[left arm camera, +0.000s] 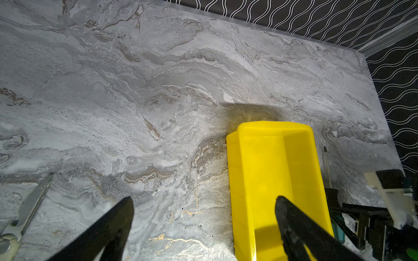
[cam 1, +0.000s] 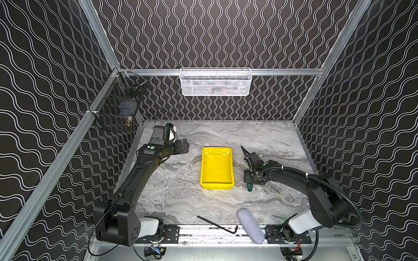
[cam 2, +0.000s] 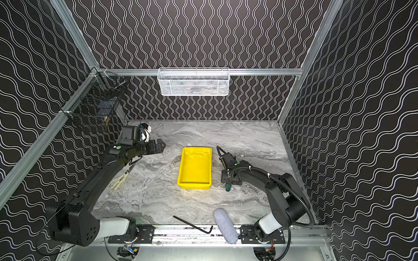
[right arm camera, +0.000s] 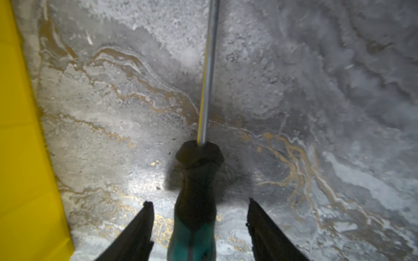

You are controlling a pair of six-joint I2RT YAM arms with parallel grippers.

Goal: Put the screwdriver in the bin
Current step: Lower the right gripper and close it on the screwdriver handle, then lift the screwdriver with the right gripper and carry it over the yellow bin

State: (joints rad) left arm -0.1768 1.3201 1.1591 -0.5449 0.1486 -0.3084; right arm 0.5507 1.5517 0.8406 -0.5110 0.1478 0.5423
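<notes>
The screwdriver (right arm camera: 196,192), green-and-black handled with a thin metal shaft, lies on the marble table just right of the yellow bin (cam 1: 216,167). My right gripper (right arm camera: 199,201) is lowered over its handle. The jaws stand on either side of the handle, open, with table showing in both gaps. In both top views only the green handle end (cam 1: 250,187) (cam 2: 228,187) shows below that gripper (cam 1: 252,178). The bin (cam 2: 195,168) (right arm camera: 20,158) is empty. My left gripper (cam 1: 184,146) (left arm camera: 204,198) hovers open and empty, left of the bin (left arm camera: 269,162). The screwdriver's shaft (left arm camera: 327,167) shows beyond the bin.
Scissors (cam 2: 118,182) (left arm camera: 27,210) lie under the left arm. A black L-shaped hex key (cam 1: 217,224) and a grey padded roll (cam 1: 251,226) lie near the front edge. A white mesh basket (cam 1: 215,81) hangs on the back wall, a black wire basket (cam 1: 117,106) at back left.
</notes>
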